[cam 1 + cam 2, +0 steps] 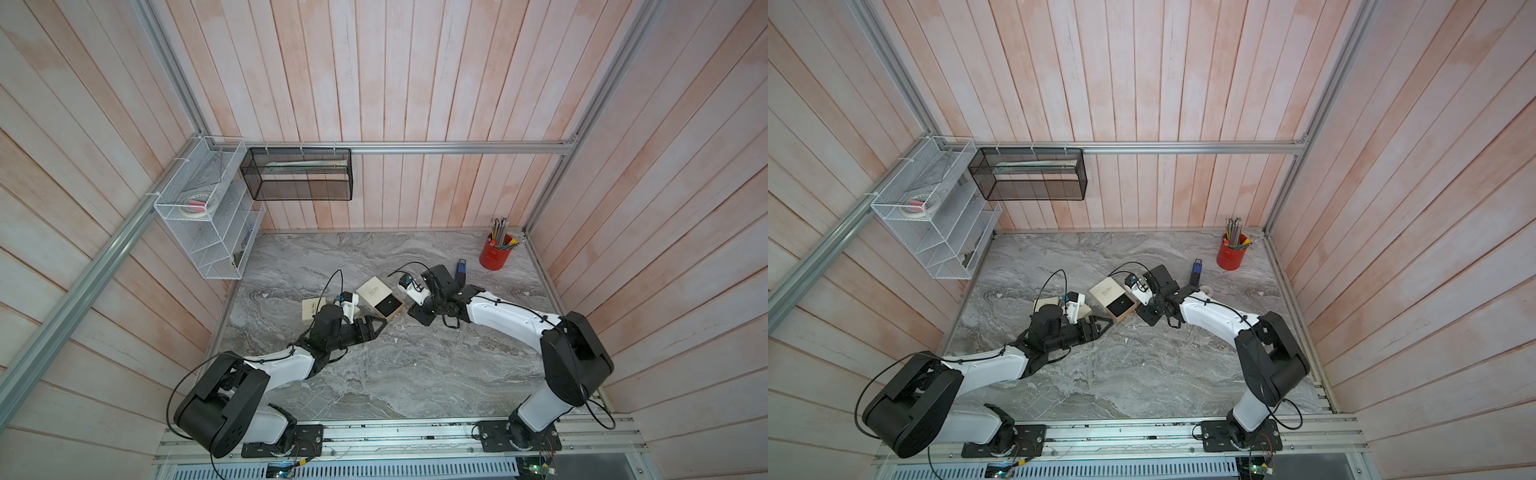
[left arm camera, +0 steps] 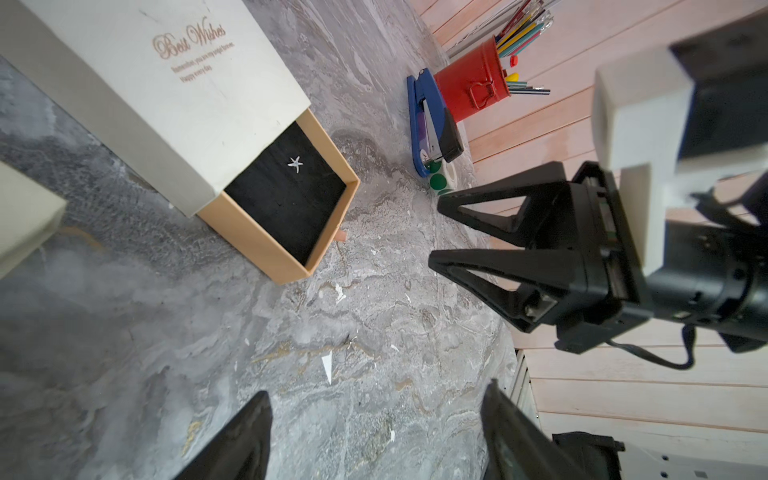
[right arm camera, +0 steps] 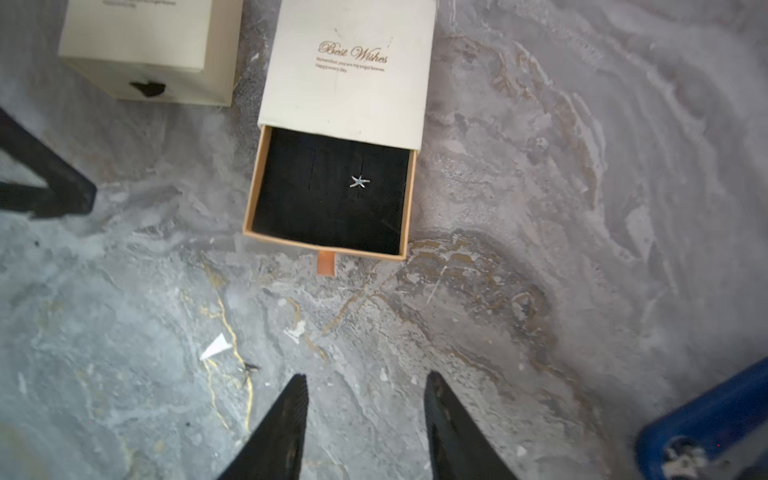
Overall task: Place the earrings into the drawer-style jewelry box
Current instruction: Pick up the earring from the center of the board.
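Our right gripper (image 3: 365, 376) has its jaws parted with nothing between them. It is poised over the marble tabletop (image 3: 540, 291), off the open end of the jewelry box (image 3: 349, 70) and pointing at it. Our left gripper (image 2: 376, 390) is spread wider, also empty, and points across toward the right gripper, without touching the box.

The box's tan drawer (image 3: 254, 187) is slid partway out of the cream sleeve printed "Best Wishes". On its black lining lies one small silver star-shaped earring (image 3: 359, 182), flat and near the middle of the exposed pad. We see only this one. An orange ribbon tab (image 3: 326, 264) sticks out from the drawer front onto the marble.

A white paper scrap (image 3: 216, 347) lies on the marble between the drawer front and the right gripper.

Just beside the jewelry box, with a narrow gap, sits a second cream box (image 3: 145, 41) with its drawer closed. Farther from the jewelry box, on the right arm's side, are a blue stapler (image 2: 432, 120) and, past it, a red tin (image 2: 471, 83) of pencils.
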`<state>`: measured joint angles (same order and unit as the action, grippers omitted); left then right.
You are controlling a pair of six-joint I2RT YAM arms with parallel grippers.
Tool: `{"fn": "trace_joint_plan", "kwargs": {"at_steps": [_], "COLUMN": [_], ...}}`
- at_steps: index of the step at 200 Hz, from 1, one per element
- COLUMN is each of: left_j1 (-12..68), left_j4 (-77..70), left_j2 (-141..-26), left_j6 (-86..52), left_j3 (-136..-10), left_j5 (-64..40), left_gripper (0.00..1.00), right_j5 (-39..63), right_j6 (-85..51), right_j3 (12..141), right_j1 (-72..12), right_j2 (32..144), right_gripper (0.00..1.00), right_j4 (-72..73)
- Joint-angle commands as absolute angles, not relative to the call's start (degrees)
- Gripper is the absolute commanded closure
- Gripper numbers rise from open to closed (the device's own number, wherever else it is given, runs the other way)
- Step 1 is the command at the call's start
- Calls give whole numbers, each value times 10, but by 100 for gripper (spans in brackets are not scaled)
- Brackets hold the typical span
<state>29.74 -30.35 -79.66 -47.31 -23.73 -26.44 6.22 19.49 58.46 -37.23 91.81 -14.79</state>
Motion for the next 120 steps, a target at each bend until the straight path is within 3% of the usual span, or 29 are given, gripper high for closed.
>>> {"fn": "trace_joint_plan", "kwargs": {"at_steps": [1,35,120], "left_j1": [303,348,379], "left_j4": [-378,-426,-532], "left_j2": [-811,-828,-893], "left_j6": [-498,-521,-567], "left_j3": [-212,-194,-170], "left_j5": [-287,-251,-200], "left_gripper": [20,20,23], "right_j5": [104,206,249], "right_j6": [366,534,622], "right_j3": [555,563,638], "right_j1": [-368,-368,-366], "right_j2": [899,919,1028], "right_gripper": [59,71,76], "right_j4": [-95,-183,-254]}}
